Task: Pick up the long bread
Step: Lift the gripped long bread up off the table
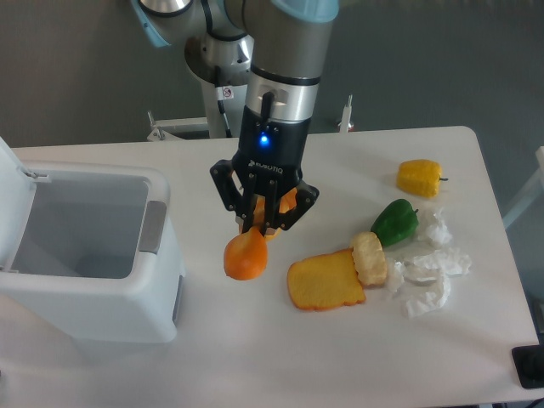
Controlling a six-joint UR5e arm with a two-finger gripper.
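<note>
My gripper [262, 223] points down at a slant over the middle of the white table [357, 153]. Its jaws are shut on a smooth, bright orange, rounded toy. The toy is tilted, with one rounded end hanging low toward the camera and to the left. Another orange thing shows between and behind the fingers. I cannot tell whether the low end touches the table.
A white open bin [85, 255] stands at the left, close to the orange toy. A flat yellow toast slice [323, 285], a pale bun [370, 257], a green pepper [395, 223], crumpled white paper [429, 272] and a yellow pepper [420, 177] lie at the right.
</note>
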